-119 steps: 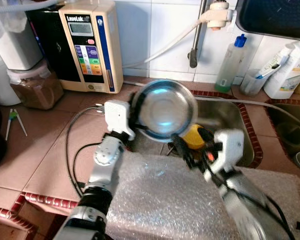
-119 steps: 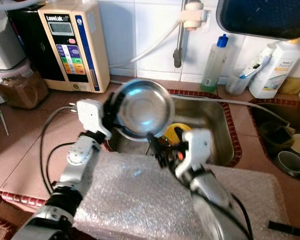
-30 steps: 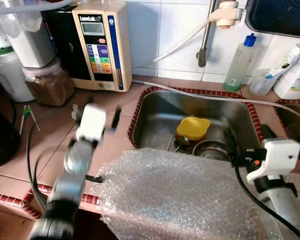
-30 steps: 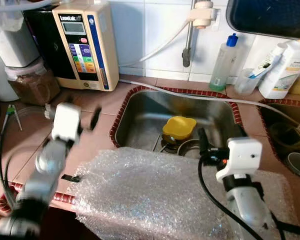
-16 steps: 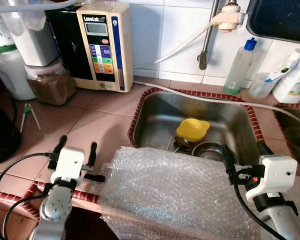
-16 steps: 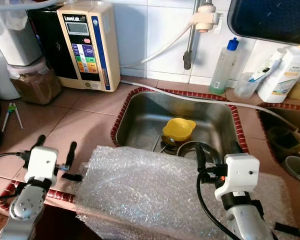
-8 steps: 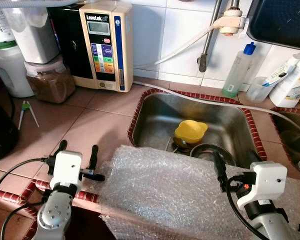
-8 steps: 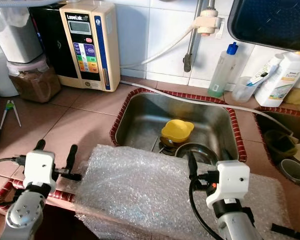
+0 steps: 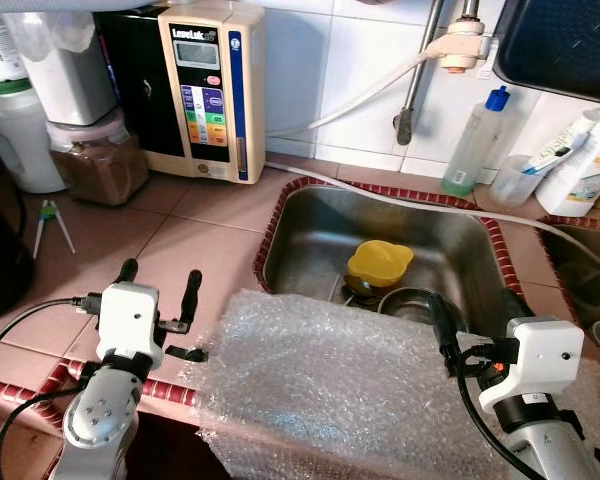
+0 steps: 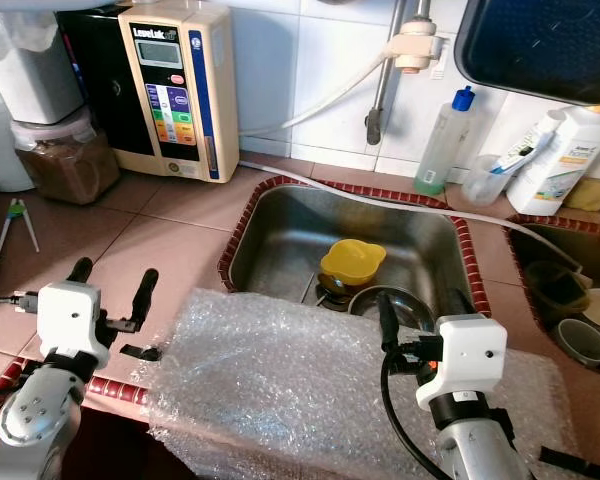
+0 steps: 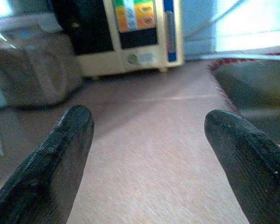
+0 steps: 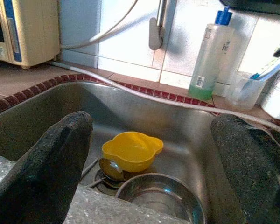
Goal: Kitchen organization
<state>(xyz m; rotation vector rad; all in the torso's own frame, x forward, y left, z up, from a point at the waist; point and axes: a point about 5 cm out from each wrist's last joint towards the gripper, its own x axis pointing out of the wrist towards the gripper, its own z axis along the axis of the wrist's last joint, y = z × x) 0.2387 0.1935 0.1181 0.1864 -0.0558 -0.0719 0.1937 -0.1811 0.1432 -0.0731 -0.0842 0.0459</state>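
Bubble wrap (image 9: 360, 385) lies nearest the robot, a crinkled clear sheet draped over the front edge of the desk (image 9: 195, 255) and overlapping the near rim of the sink (image 9: 310, 215). Its long axis runs across the view, parallel to that near rim.

At the sheet's left end the left gripper (image 9: 160, 290) hovers low over the tiled desk, left of the sink, fingers spread and empty. At the sheet's right end the right gripper (image 10: 417, 320) hangs over the sink's near right corner, also spread wide with nothing between its fingers, pointing forward across the basin.

Seconds ago the left gripper held a steel bowl (image 12: 161, 198) up over the sink; now that bowl sits in the sink bottom by the near wall, mouth up, and both arms have drawn back toward the robot. I judge the bowl to be put down and the hands free for the next item.

Just beyond the bowl, near the drain, rests a yellow cup (image 9: 379, 263), its small lip or handle pointing toward the sink's right side.

Behind the sink stand a green-tinted bottle (image 9: 475, 140) against the tiled wall and, left of the sink, a beige water appliance (image 9: 212, 90).
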